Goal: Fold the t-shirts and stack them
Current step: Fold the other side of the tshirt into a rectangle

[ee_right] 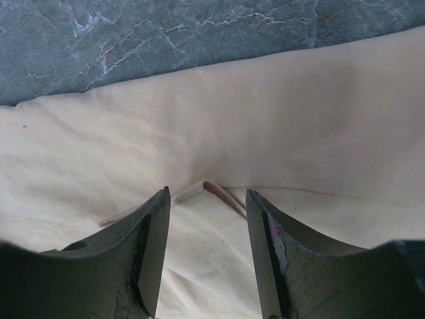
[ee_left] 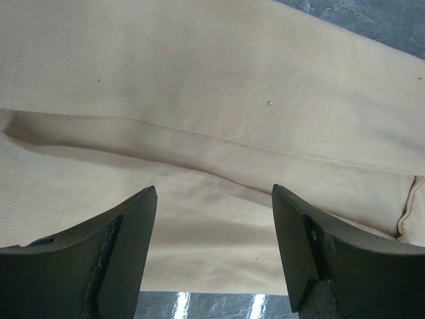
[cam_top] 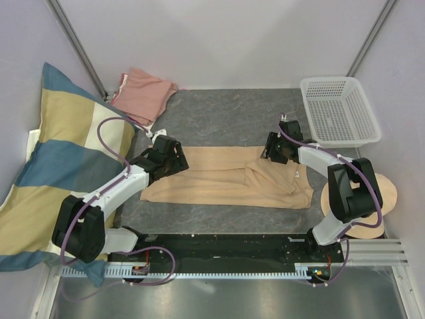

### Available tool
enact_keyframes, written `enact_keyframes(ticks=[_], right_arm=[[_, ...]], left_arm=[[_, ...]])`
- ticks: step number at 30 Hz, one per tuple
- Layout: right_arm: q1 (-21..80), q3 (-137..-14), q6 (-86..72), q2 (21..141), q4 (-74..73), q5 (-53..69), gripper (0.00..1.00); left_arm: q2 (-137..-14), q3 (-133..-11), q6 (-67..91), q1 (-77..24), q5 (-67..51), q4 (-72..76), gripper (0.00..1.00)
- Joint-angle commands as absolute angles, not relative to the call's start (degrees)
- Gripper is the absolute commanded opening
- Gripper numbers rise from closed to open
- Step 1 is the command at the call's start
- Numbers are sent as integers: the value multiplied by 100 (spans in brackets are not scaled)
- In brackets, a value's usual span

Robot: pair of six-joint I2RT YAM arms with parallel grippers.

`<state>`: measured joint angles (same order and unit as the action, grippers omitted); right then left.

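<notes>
Two t-shirts: I see the tan t-shirt laid across mid-table, and the pink t-shirt bunched far left.
Left gripper: jaws apart above tan cloth.
Right gripper: jaws apart above a fold.

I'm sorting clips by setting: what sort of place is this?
Probably a robotics lab cell, not a home: two robot arms bolted at the edge of a grey marbled tabletop, plain screen walls around it, and staged laundry, a tan t-shirt and a white plastic basket.
</notes>
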<state>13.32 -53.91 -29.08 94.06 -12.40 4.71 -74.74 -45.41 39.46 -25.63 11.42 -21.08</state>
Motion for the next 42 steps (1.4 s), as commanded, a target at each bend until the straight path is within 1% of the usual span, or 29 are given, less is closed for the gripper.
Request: enact_keyframes(ticks=[1,7,9,10,12,13,20,27,36,42], right_arm=[[1406,-5678,-2839,9606,-985,536,57],[1433,-5704,-2821,9729,-976,527,49],[1450,-5695,-2821,9738,-958,519,43],[1441,-5687,-2821,9756,-949,510,39],[1441,-5678,-2821,9747,-949,510,34],[1459,-5678,-2830,9738,-949,510,29],[1476,-5634,-2813,9677,-967,492,13],[1529,-5607,-2795,9405,-1107,492,9],[1661,-5309,-2891,8614,-1634,404,10],[1836,-5063,-2979,8306,-1924,378,11]], left_arm=[[-7304,-4474,4131,-2593,1204,-2083,78],[-7225,-4403,4131,-2593,1257,-2118,78],[-7207,-4368,4140,-2593,1274,-2118,78],[-7198,-4351,4157,-2593,1274,-2109,78],[-7198,-4316,4157,-2593,1257,-2109,78],[-7198,-4315,4157,-2593,1257,-2109,78],[-7242,-4298,4184,-2593,1204,-2109,78],[-7242,-4254,4227,-2593,1169,-2109,78],[-7251,-4193,4280,-2593,1116,-2066,78],[-7242,-4166,4307,-2593,1063,-2039,78]])
